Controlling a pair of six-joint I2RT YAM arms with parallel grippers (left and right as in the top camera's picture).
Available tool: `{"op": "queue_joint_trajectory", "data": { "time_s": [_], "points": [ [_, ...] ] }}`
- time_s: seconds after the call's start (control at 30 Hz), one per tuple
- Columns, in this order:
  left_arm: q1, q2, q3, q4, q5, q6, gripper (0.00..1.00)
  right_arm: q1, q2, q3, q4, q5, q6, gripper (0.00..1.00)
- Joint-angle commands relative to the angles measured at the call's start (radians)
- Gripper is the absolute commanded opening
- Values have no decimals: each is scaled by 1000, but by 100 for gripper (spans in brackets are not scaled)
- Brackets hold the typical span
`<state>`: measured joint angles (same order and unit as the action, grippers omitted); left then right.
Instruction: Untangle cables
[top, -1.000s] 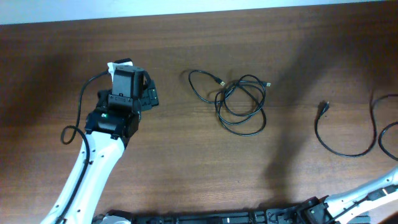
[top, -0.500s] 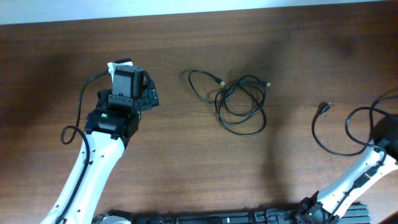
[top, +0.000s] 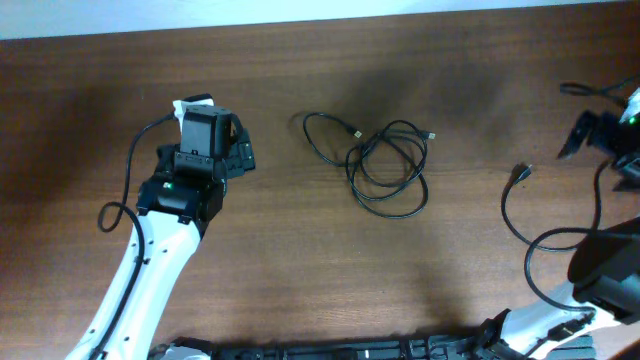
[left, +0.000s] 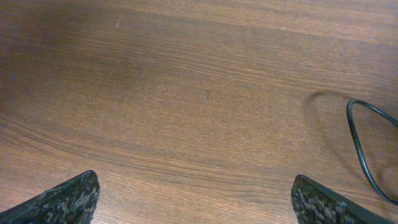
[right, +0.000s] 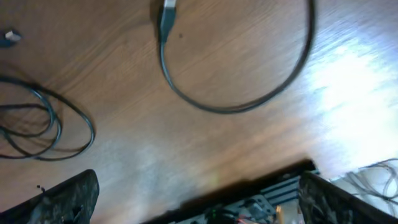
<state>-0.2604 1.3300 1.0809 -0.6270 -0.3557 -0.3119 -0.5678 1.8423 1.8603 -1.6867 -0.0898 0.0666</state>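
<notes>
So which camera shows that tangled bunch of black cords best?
The overhead view: the whole tangled bunch lies unobstructed, every loop visible. The left wrist view catches only one loop's edge; the right wrist view shows a blurry part at its left border.

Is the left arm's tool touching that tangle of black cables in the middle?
Apart. The overhead view shows a wide stretch of bare table between the left tool and the cables.

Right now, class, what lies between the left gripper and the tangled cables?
Nothing: the overhead view shows bare table between the left gripper and the cables.
</notes>
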Motion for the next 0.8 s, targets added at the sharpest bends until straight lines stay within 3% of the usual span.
{"op": "queue_joint_trajectory", "data": {
  "time_s": [0.0,0.1,0.2,0.33,0.47,0.6,0.77],
  "points": [
    [5,0,0,3,0,-13,99,0,-61,-167,-13,-43,-7,99],
    [5,0,0,3,0,-13,99,0,-88,-294,-3,-41,2,99],
    [5,0,0,3,0,-13,99,0,-88,-350,153,-12,50,99],
    [5,0,0,3,0,-13,99,0,-98,-495,426,153,350,99],
    [5,0,0,3,0,-13,99,0,-281,-817,708,115,387,99],
    [5,0,0,3,0,-13,99,0,-459,-1008,829,95,428,99],
    [5,0,0,3,0,-13,99,0,-453,-1133,935,107,528,97]
  ]
}}
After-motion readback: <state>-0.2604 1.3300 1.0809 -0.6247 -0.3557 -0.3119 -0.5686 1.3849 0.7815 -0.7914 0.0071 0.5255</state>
